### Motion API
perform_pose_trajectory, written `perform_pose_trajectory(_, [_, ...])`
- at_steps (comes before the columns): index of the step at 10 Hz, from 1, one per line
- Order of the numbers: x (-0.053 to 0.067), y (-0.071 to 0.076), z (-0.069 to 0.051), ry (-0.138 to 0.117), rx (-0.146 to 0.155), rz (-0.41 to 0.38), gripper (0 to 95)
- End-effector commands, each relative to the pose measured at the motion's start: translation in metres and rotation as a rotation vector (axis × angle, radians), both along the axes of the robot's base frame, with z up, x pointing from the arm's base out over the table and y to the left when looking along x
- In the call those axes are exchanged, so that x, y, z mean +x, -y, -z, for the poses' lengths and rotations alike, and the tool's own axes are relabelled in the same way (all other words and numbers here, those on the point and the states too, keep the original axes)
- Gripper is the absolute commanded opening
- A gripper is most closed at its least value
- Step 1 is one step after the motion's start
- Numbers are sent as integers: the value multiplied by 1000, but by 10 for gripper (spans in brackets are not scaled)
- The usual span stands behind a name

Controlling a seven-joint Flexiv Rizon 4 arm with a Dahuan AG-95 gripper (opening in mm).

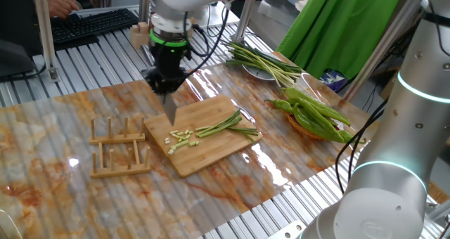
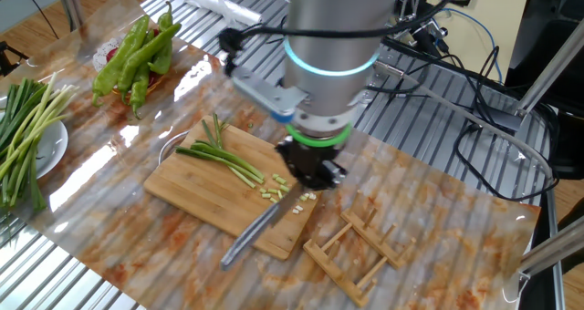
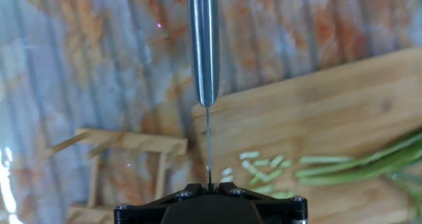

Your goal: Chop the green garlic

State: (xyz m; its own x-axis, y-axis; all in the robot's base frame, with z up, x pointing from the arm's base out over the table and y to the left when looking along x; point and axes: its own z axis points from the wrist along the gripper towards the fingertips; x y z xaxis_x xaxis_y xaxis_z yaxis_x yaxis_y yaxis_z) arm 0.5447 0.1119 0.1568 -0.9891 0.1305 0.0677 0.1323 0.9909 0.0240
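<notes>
Tool (image 2: 310,171) pointing down, pinching a knife (image 2: 258,232) by its blade, blade over the cutting board's (image 1: 211,151) edge, chopped green garlic (image 1: 211,131) just beside it, stalks across the board, wooden rack (image 1: 119,149) nearby on the counter (image 1: 56,190)

Arm: reaches down over the table, wrist vertical. Gripper (image 1: 169,91): points straight down, jaws closed on a knife (image 2: 260,231), blade held below the fingers.
</notes>
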Motion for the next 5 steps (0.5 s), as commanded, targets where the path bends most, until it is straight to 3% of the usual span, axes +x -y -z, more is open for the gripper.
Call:
perform_pose_trajectory(1, [6, 17, 8, 8, -8, -29, 0])
perform_pose_trajectory(5, [11, 53, 23, 17, -8, -87, 0])
